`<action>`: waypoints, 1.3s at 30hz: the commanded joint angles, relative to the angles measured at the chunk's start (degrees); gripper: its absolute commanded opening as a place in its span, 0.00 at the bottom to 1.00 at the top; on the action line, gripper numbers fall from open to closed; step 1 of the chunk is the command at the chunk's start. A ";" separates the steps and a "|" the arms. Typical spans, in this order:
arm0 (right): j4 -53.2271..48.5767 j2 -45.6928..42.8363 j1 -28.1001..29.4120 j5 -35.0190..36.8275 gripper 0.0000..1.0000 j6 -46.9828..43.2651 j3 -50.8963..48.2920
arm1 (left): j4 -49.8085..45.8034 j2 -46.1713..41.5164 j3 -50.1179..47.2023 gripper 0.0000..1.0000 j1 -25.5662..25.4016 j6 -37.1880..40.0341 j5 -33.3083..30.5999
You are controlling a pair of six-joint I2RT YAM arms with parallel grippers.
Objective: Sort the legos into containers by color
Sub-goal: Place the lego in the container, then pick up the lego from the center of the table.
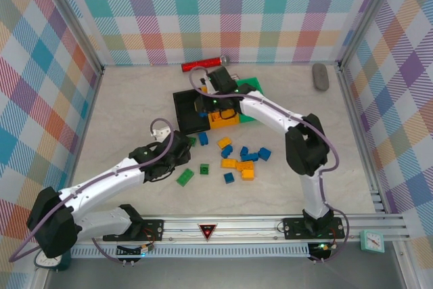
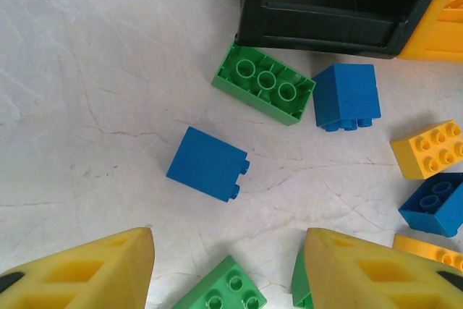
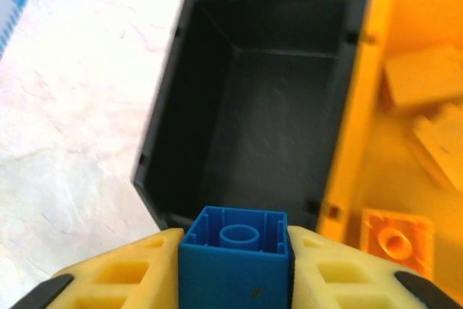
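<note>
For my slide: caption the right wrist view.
Right tool grips a blue brick by the black bin, orange bin alongside.

Overhead and wrist views share black bin [image 1: 184, 109].

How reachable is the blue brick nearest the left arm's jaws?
Probably yes: that blue brick lies on bare table, touching nothing, just ahead of the open jaws of the left arm.

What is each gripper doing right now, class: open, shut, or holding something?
Left gripper: open, holding nothing.
Right gripper: shut on a blue lego, above the black bin.
</note>
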 commanded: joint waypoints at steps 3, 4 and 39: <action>-6.81 6.63 0.83 -1.64 0.50 -0.50 13.21 | -1.35 -2.21 -0.64 0.58 0.48 0.85 2.43; -7.64 7.14 0.90 -1.56 0.52 -0.74 14.60 | -0.91 -2.18 -0.57 0.59 0.42 1.59 3.10; 9.75 -41.32 -7.52 14.18 0.55 0.05 -55.52 | -4.54 43.61 34.95 0.57 3.90 2.15 7.25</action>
